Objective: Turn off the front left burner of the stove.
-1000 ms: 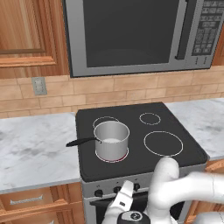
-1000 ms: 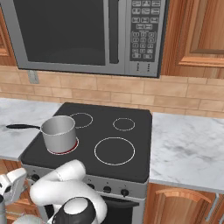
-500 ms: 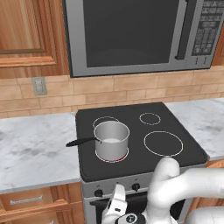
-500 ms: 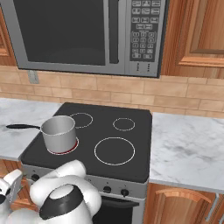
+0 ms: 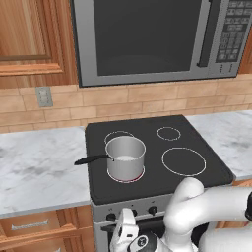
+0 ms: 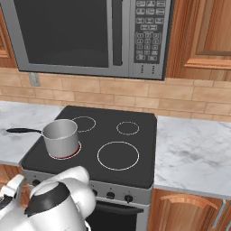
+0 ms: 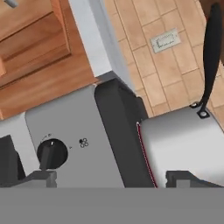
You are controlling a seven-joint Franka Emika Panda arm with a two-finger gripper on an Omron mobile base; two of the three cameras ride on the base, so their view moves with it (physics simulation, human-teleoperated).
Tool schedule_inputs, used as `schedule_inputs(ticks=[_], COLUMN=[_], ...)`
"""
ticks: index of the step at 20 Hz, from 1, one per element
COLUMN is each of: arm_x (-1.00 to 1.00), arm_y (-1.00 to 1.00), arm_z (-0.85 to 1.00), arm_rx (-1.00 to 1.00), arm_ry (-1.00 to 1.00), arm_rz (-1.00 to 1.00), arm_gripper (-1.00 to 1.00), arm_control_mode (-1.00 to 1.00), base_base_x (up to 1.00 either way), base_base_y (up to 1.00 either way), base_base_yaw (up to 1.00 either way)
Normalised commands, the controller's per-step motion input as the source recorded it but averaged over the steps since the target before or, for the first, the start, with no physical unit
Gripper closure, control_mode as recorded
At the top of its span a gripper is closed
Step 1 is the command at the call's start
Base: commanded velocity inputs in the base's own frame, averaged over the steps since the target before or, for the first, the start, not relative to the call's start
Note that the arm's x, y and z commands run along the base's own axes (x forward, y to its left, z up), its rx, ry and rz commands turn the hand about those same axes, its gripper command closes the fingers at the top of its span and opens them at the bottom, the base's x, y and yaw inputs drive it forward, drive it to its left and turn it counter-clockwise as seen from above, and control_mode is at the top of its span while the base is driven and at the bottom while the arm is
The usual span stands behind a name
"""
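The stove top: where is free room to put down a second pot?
Free: the large white-ringed burner at front right, and the two small back rings. Crowded: the front left burner, glowing red, carries the steel pot, whose black handle reaches over the left counter.

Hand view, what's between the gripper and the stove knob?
Nothing: the hand view shows bare steel panel between the gripper and the black knob on the stove.

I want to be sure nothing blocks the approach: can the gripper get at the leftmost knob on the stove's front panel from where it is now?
Probably yes. In the hand view the knob sits bare on the steel front panel, with the gripper open just short of it. The pot stands up on the cooktop, clear of the panel.
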Motion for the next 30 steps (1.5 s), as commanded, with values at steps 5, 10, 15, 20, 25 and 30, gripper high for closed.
schedule_inputs(ticks=[5, 10, 15, 20, 25, 30], arm_x=[0.15, 0.28, 0.22, 0.09, 0.21, 0.28], arm_y=[0.03, 0.0, 0.01, 0.01, 0.0, 0.02], arm_z=[-0.31, -0.28, -0.22, -0.21, -0.11, -0.14], arm_rx=[0.04, 0.14, 0.21, 0.2, 0.17, 0.13], arm_ry=[-0.09, -0.13, -0.14, -0.17, -0.2, -0.17], arm_rz=[0.15, 0.07, 0.01, 0.0, 0.0, 0.0], arm_gripper=[-1.0, -1.0, -1.0, -1.0, -1.0, -1.0], arm_control_mode=[-1.0, -1.0, -1.0, -1.0, -1.0, -1.0], base_base_x=[0.0, 0.0, 0.0, 0.0, 0.0, 0.0], base_base_y=[0.0, 0.0, 0.0, 0.0, 0.0, 0.0], base_base_yaw=[0.0, 0.0, 0.0, 0.0, 0.0, 0.0])
